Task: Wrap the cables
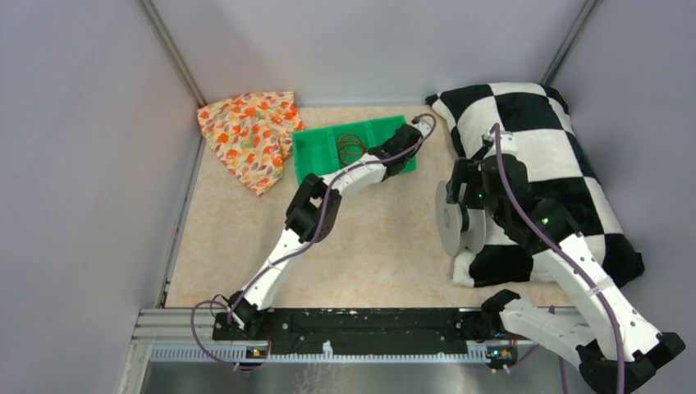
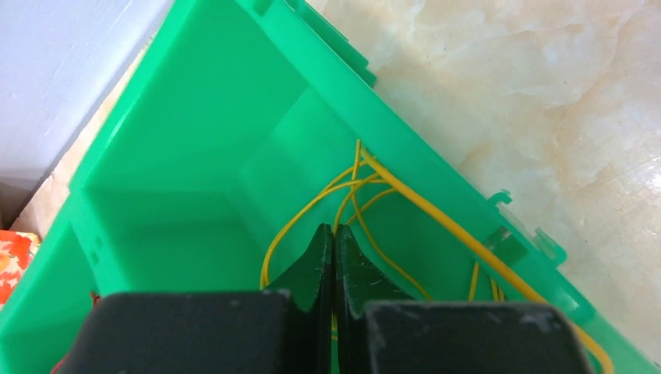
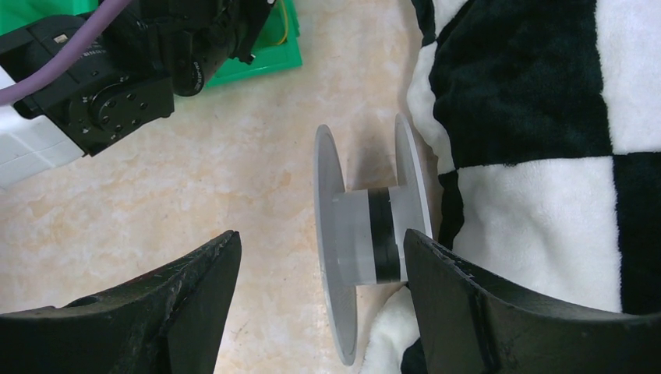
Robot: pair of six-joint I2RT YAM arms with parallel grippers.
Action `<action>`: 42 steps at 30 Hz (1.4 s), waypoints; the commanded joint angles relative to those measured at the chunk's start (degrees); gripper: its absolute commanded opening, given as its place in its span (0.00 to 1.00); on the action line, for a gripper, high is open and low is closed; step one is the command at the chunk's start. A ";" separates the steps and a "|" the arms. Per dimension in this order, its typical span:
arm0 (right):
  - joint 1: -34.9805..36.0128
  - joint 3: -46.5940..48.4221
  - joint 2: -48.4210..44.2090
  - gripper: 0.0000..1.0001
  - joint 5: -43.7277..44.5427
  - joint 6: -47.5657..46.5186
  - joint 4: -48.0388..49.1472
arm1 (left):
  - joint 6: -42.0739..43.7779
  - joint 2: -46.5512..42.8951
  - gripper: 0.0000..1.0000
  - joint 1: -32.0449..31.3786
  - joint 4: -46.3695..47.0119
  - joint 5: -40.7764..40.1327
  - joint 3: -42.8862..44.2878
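Thin yellow cables [image 2: 312,206] lie in loose loops in an end compartment of the green tray [image 2: 195,117]. My left gripper [image 2: 334,230] reaches down into that compartment and is shut, with a yellow strand running between its fingertips. In the top view this gripper [image 1: 396,153] sits at the tray's [image 1: 316,152] right end, and darker wire loops [image 1: 351,148] lie in the middle compartment. The grey round spool [image 3: 366,234] stands on edge against the checkered pillow [image 3: 546,117]. My right gripper [image 3: 321,238] is open just short of the spool [image 1: 457,220], with one finger [image 3: 460,296] beside its flange.
A floral orange cloth [image 1: 250,135] lies at the back left beside the tray. The black-and-white pillow [image 1: 533,139] fills the right side of the table. Grey walls close in the left, back and right. The left arm's wrist [image 3: 101,86] shows at the upper left of the right wrist view.
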 commanded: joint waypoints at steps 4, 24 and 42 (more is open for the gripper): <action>0.52 1.49 -1.84 0.77 -2.37 1.94 1.28 | -4.91 -15.65 0.00 -0.30 2.74 3.41 -1.59; 0.48 12.67 7.12 0.82 -10.58 1.80 9.93 | -14.55 -40.75 0.00 -0.22 -6.42 21.71 -3.86; -0.88 16.60 21.99 0.83 -9.75 9.14 27.89 | -29.71 -59.85 0.00 -0.23 -2.48 41.08 -25.75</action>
